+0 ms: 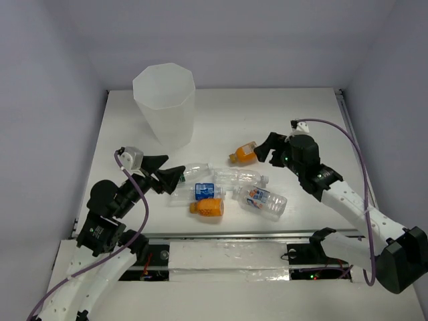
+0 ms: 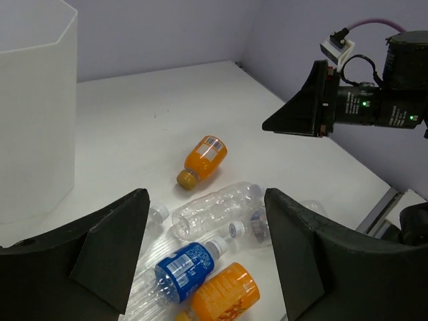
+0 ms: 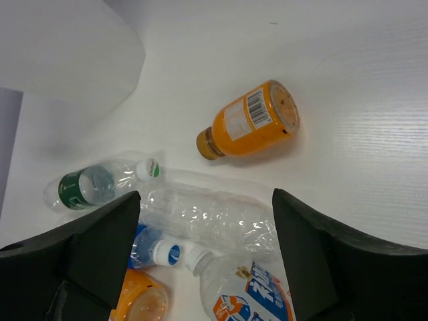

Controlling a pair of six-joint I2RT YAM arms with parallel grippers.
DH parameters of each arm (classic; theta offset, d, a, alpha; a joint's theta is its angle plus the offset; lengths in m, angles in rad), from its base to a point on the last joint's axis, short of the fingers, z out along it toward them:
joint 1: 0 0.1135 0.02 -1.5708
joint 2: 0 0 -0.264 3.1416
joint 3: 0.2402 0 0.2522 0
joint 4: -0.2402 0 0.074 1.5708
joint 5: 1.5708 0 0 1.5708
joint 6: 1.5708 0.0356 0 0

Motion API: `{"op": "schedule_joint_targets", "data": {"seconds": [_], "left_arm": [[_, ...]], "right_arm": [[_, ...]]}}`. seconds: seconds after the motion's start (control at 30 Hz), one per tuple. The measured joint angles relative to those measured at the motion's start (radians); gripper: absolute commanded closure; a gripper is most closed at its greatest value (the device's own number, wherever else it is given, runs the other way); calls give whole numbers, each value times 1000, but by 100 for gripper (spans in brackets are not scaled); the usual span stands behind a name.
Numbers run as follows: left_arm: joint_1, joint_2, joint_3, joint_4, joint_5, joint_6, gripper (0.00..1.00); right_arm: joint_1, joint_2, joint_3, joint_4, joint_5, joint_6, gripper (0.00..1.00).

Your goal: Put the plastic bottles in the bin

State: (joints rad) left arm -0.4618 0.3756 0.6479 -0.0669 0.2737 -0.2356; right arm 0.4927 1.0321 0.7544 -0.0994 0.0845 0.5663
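Observation:
Several plastic bottles lie in a loose cluster mid-table. One stubby orange bottle lies apart at the back, also in the left wrist view and the right wrist view. The other orange bottle lies in front, beside a blue-label bottle. A clear bottle, an orange-blue-label bottle and a green-label bottle lie with them. The translucent white bin stands upright at the back left. My left gripper is open and empty, left of the cluster. My right gripper is open and empty, right beside the back orange bottle.
A metal rail runs along the table's near edge. The table's right edge lies just beyond the right arm. Grey walls close in on three sides. The right gripper shows in the left wrist view above the far side of the cluster.

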Motion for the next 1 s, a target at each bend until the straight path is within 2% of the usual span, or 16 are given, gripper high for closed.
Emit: {"op": "schedule_joint_targets", "data": {"seconds": [0.03,0.07,0.13,0.17,0.23,0.27,0.3,0.33,0.43,0.47,0.5,0.57,0.63,0.67,0.77,1.0], "left_arm": [[0,0,0,0,1,2,35],[0,-2,0,0,3,3,41],[0,-10,0,0,6,3,53],[0,-16,0,1,5,3,69],[0,-27,0,4,-3,-1,83],[0,-27,0,6,-10,0,95],[0,-27,0,6,-18,-3,100],[0,-24,0,5,-25,-3,100],[0,-18,0,0,-50,-5,100],[0,-17,0,-3,-58,-6,100],[0,-17,0,-6,-66,-6,100],[0,-17,0,-6,-79,-7,98],[0,-16,0,-7,-91,-8,88],[2,-14,0,-7,-95,-10,79],[7,-4,0,-9,-105,-13,66],[12,10,0,-14,-121,-16,58]], "right_arm": [[0,8,-3,-5,11,8,24],[0,11,-4,-6,21,16,54],[0,9,-4,-3,37,27,78],[0,8,-4,3,43,29,98],[0,10,-4,3,51,39,100],[0,13,-4,3,55,41,100],[0,18,-4,4,56,41,100],[0,26,-4,6,58,42,99],[0,74,-4,24,60,54,48],[0,90,-4,29,61,58,23],[0,106,-4,38,64,63,16],[0,142,-4,60,67,66,8],[0,181,-4,84,66,73,7],[0,198,-4,93,65,79,7],[0,262,-3,129,62,94,7],[0,384,34,183,53,125,5]]}}
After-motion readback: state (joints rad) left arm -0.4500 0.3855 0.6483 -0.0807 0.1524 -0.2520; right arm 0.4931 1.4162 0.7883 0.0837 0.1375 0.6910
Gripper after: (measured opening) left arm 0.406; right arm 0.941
